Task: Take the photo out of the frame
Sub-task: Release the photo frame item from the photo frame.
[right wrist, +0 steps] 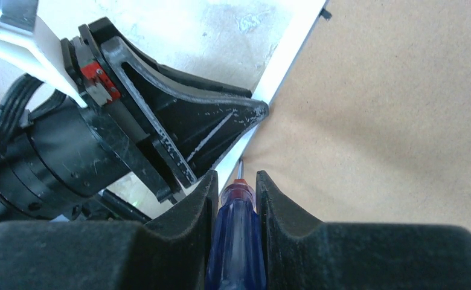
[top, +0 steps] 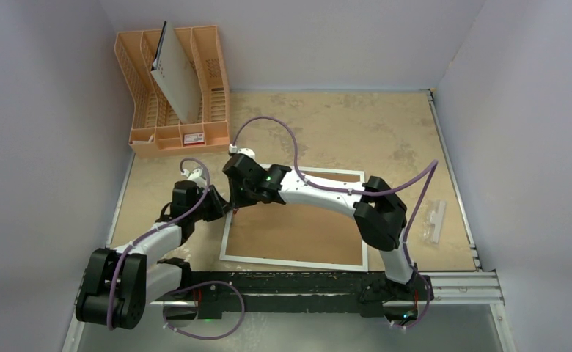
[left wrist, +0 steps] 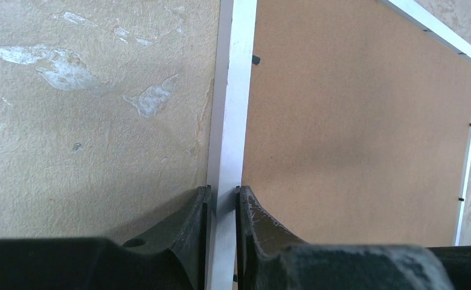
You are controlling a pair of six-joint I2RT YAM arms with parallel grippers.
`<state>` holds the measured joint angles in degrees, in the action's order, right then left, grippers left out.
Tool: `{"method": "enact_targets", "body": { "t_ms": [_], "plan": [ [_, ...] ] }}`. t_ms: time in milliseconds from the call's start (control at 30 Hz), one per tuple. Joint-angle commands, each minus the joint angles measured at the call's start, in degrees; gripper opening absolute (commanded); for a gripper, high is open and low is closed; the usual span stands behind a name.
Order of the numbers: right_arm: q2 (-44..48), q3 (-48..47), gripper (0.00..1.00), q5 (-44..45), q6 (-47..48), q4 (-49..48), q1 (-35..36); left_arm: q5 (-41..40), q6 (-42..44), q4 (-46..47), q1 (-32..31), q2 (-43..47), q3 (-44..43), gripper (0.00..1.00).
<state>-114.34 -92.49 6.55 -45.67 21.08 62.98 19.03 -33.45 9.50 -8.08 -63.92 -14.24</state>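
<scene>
1. Plainly early: the frame (top: 298, 233) lies face down on the desk (top: 356, 132), with its brown backing board (left wrist: 354, 121) up and seated inside the white border.
2. The photo is not visible; I judge that it sits beneath that board, not yet out.
3. The left tool (left wrist: 224, 202) is clenched on the frame's left border, pinning it.
4. The right tool (right wrist: 236, 181) grips a blue-handled screwdriver (right wrist: 236, 241), whose tip is at the inner edge of that border.
5. Small black tabs (left wrist: 255, 60) show along the edges. Left to do: free them, lift the board, draw out the photo.

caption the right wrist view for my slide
Right claw holding a blue screwdriver at the frame edge, beside the left claw
</scene>
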Motion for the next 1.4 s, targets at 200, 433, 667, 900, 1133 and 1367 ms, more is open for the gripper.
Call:
{"method": "enact_targets", "body": {
  "t_ms": [200,433,667,900,1133,1367],
  "plan": [
    [-1.62,-5.27,0.0,4.73,-1.61,-0.97,5.29,7.06,-2.68,-0.68,-1.86,0.34,0.97,0.04],
    [5.23,4.33,0.0,9.08,-4.94,-2.04,3.86,6.83,-2.11,-1.36,-1.86,0.55,0.54,0.08],
    [13.78,21.38,0.0,3.63,-11.27,-14.67,-2.33,6.69,-2.32,-1.77,-1.86,1.06,0.09,0.09],
    [19.66,33.96,0.0,1.75,-15.65,-26.57,-4.65,8.08,-2.85,-2.4,-1.86,2.2,0.09,0.12],
    [21.14,40.68,0.0,0.74,-18.74,-34.52,-4.76,8.65,-2.09,-2.73,-1.86,1.56,-0.3,0.15],
    [22.51,50.04,0.0,-0.14,-23.31,-45.19,-3.89,8.83,-1.69,-2.87,-1.86,1.06,-0.91,0.17]
  ]
}}
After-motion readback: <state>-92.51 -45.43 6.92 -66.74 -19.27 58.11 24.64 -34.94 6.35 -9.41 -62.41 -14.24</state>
